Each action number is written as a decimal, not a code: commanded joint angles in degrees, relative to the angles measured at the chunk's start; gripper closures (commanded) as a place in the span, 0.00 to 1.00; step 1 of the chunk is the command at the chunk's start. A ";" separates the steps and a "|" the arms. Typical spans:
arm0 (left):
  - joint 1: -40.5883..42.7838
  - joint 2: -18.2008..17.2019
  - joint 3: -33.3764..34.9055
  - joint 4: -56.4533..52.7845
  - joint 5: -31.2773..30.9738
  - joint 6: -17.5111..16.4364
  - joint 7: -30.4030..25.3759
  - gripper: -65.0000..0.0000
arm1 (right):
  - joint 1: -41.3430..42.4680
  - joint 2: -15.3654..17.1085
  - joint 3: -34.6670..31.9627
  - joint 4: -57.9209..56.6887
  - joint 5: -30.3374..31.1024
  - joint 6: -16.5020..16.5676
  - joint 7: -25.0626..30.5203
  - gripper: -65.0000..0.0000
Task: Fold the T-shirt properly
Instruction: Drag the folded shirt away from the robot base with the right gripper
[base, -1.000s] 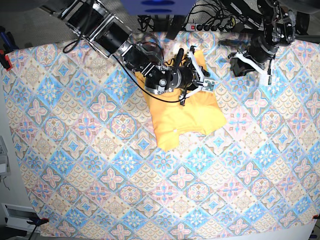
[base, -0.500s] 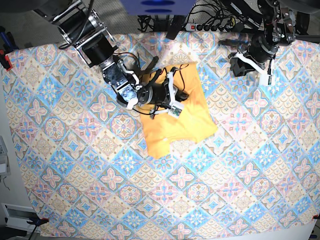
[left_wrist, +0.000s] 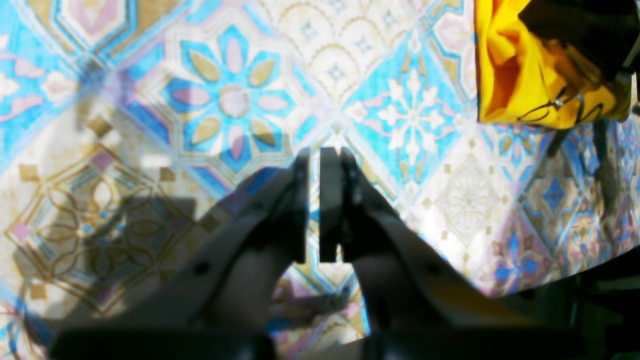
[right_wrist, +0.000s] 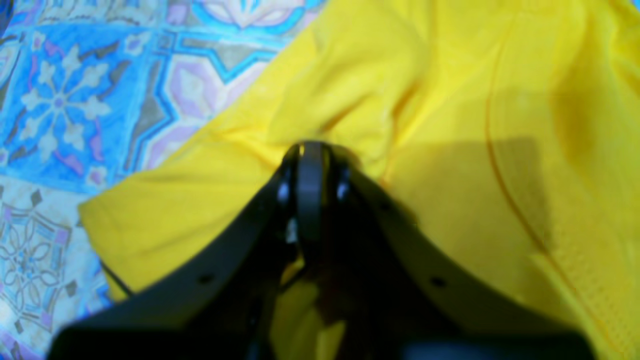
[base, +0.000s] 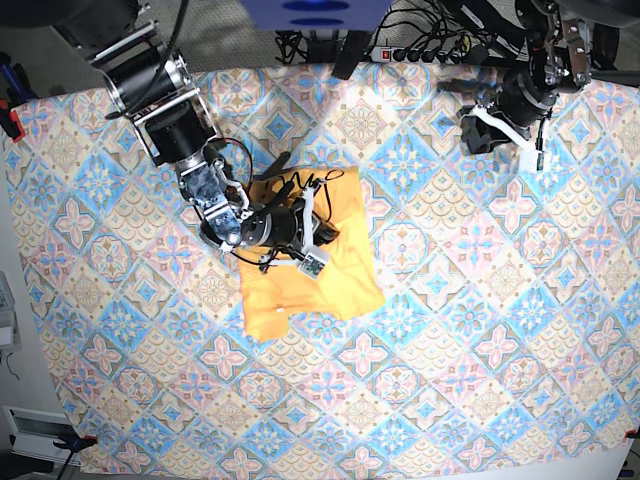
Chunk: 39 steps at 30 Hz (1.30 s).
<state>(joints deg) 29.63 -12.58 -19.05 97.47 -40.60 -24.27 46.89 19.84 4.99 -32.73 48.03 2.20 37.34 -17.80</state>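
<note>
The yellow-orange T-shirt (base: 320, 280) lies bunched and partly folded a little left of the table's middle. My right gripper (base: 318, 222) rests on its upper part, and in the right wrist view this gripper (right_wrist: 310, 150) is shut on a pinch of the T-shirt (right_wrist: 450, 100). My left gripper (base: 468, 138) hovers at the back right, well away from the cloth. Its fingers (left_wrist: 305, 200) stand together with only a thin slit and nothing between them. From there the T-shirt (left_wrist: 505, 75) shows at the top right. A black scribble-like print is partly visible.
A blue-pink diamond-patterned tablecloth (base: 450, 350) covers the whole table. A power strip (base: 420, 52) and cables lie beyond the back edge. A red clamp (base: 10, 120) grips the cloth at the left edge. The right arm's thick links (base: 170, 110) reach in from the back left.
My right gripper has dragged the T-shirt from the back centre down and to the left, toward the table's middle. The left arm has stayed in place.
</note>
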 joint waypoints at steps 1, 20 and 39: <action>0.22 -0.65 -0.42 0.95 -0.76 -0.48 -0.96 0.97 | 1.66 1.82 0.34 -0.51 -0.92 -1.69 0.00 0.94; 0.31 -0.65 -0.07 0.95 -0.85 -0.48 -0.96 0.97 | 6.05 9.64 7.19 -3.77 -0.92 -1.69 0.79 0.94; 0.39 -0.65 0.02 0.95 -0.85 -0.56 -0.96 0.97 | 3.33 11.31 13.52 3.35 -0.92 -1.69 -3.16 0.94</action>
<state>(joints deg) 29.74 -12.53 -18.87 97.45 -40.75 -24.27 46.92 22.33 15.84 -19.53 50.70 0.62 35.33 -21.17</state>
